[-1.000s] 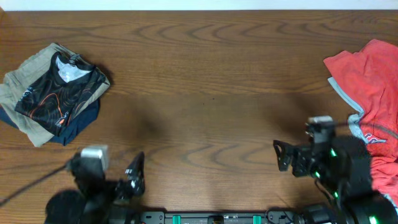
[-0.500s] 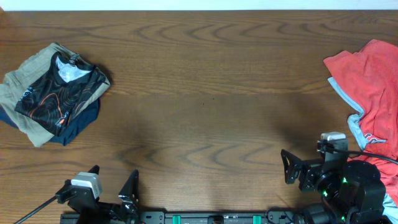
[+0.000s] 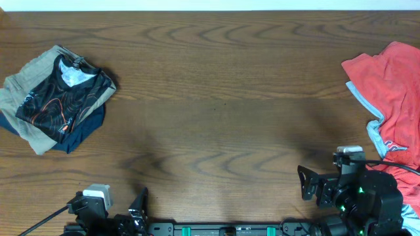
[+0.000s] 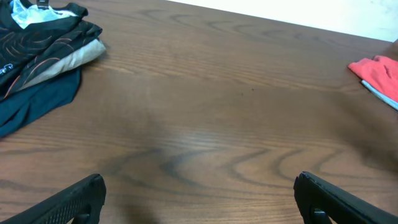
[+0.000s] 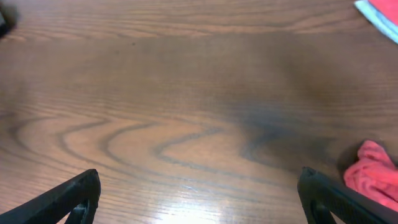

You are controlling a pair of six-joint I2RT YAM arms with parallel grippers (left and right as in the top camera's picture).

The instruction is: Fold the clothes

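The black jersey (image 3: 64, 98) lies folded on top of a beige garment (image 3: 23, 88) and a navy garment (image 3: 85, 128), a small stack on the table (image 3: 223, 59). Nearer the robot than the jersey, the left gripper (image 4: 198, 190) hangs with its jaws spread wide, grasping nothing. Well to the right of the jersey, the right gripper (image 5: 199, 177) is likewise released and empty. Farthest right from the jersey, the red shirt (image 3: 394, 78) lies crumpled over the light-blue shirt (image 3: 373, 131). Because these two overlap, a pinch on the red one may catch both layers and drag the blue along. A left arm sweeping out carelessly could nudge the finished stack apart. No container is in view.
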